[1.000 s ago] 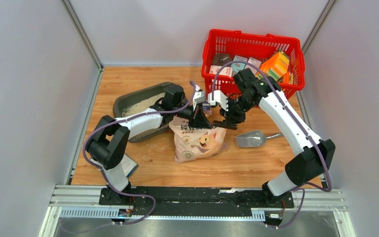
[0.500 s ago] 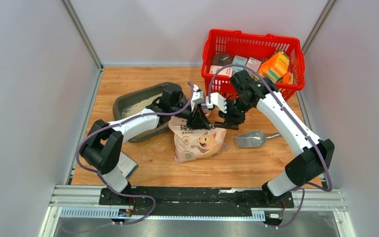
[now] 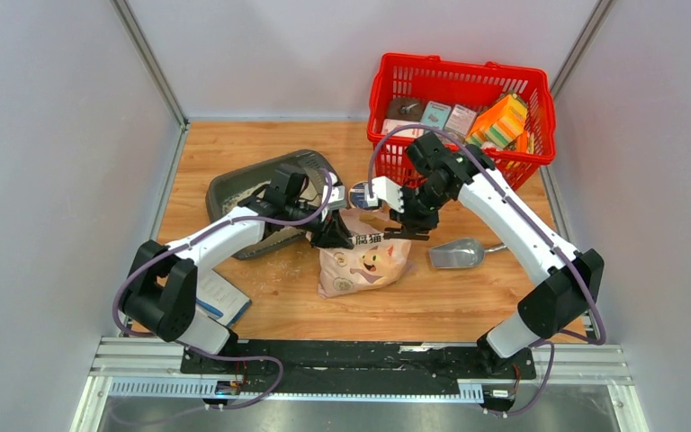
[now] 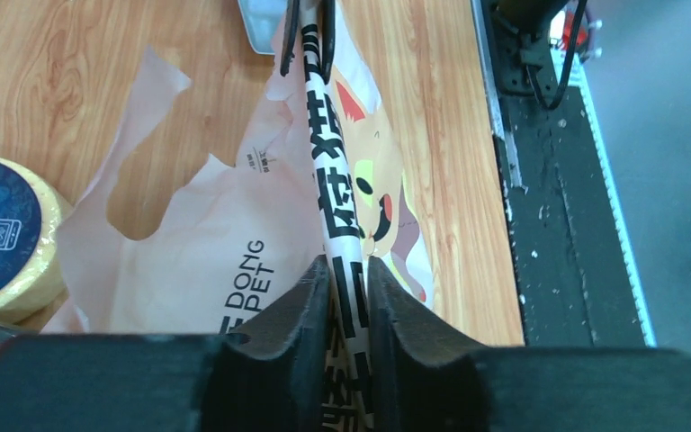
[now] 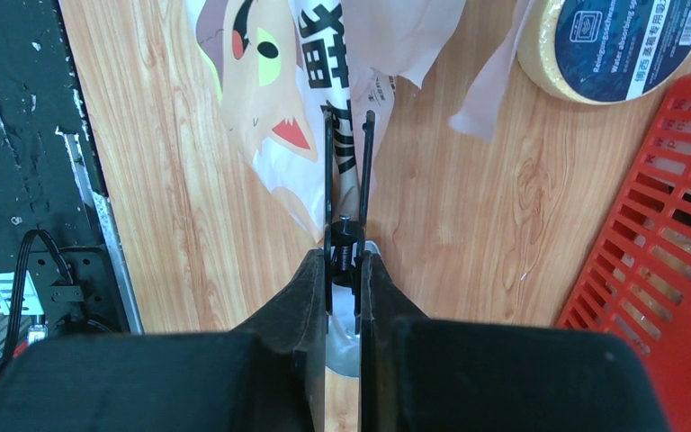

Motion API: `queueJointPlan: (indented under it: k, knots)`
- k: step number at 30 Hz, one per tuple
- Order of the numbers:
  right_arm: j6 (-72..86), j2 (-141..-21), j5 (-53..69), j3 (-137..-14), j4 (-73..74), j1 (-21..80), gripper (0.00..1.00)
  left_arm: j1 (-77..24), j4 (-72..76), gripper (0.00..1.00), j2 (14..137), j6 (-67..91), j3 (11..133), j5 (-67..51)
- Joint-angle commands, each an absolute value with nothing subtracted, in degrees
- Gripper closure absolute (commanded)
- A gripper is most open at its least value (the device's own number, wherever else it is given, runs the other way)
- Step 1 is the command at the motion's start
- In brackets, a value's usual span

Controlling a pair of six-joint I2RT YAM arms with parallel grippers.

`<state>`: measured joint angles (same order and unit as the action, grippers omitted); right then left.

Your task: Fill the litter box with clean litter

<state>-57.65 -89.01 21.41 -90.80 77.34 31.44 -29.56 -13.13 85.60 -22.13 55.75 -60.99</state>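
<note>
The dark grey litter box [image 3: 220, 191] sits at the left of the table, partly hidden by my left arm, with pale litter [image 3: 254, 193] inside. The beige-pink litter bag [image 3: 360, 261] lies in the middle with its top folded flat. My left gripper [image 3: 328, 236] is shut on that folded top edge [image 4: 348, 270]. My right gripper [image 3: 398, 225] is shut on a black clip [image 5: 346, 243] that is open around the other end of the bag top [image 5: 337, 135]. The clip also shows in the left wrist view [image 4: 308, 36].
A yellow tape roll [image 3: 361, 194] lies just behind the bag. A silver scoop [image 3: 457, 255] lies to its right. A red basket [image 3: 387, 90] with several items stands at the back right. A booklet [image 3: 220, 299] lies at the near left. Spilled granules [image 3: 274, 265] lie beside the box.
My left gripper has moved left and nearer with the bag top between the two grippers. The tape roll behind the bag has come into view.
</note>
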Motion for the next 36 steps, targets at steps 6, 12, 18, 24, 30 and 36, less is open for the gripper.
queueJointPlan:
  k: [6, 12, 18, 24, 30, 36]
  knots:
    - [-56.1, -90.8, 21.2, -92.8, 95.5, 36.6, 1.00, -29.7, -10.6, 0.95, 82.5, -23.1, 54.2, -61.2]
    - [-55.5, -91.2, 21.0, -93.7, 95.6, 37.7, 1.00, -29.4, -4.6, 0.96, 80.3, -15.9, 52.3, -54.1]
    - [-54.1, -91.6, 21.3, -93.5, 95.5, 38.0, 1.00, -27.9, -2.3, 0.68, 77.9, -11.5, 48.7, -57.2]
    - [-54.0, -91.9, 20.8, -94.3, 95.5, 38.7, 1.00, -27.5, -9.8, 0.65, 75.1, -17.4, 46.5, -58.4]
    - [-53.6, -93.5, 21.5, -95.4, 95.5, 39.9, 1.00, -27.3, -7.7, 0.92, 75.1, -16.6, 45.5, -57.6]
    - [-53.8, -94.6, 22.7, -95.9, 95.5, 40.3, 1.00, -27.3, 4.0, 1.00, 74.4, -7.0, 43.8, -57.2]
